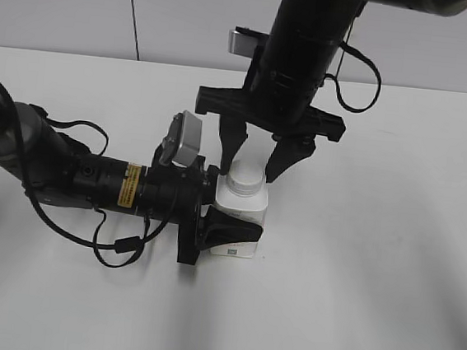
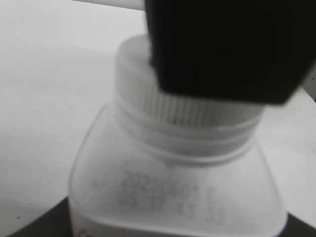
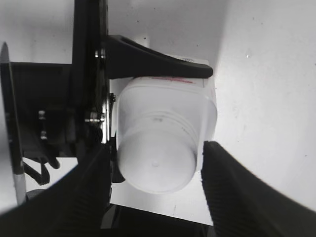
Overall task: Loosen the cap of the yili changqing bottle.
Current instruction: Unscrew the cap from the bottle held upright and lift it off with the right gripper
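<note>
left gripper (image 1: 231,216) clamps the light, squeezable yili changqing bottle (image 1: 239,215) body; right gripper (image 1: 256,154) straddles the ribbed cap (image 1: 245,179) at 3 and 9 o'clock, contact unclear.

Slanted exterior, close wrists, shared bottle (image 1: 240,213)

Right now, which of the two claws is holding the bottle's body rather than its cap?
The left gripper, reaching in sideways, clamps the bottle by its body. The right gripper comes from above, its fingers flanking the cap.
</note>
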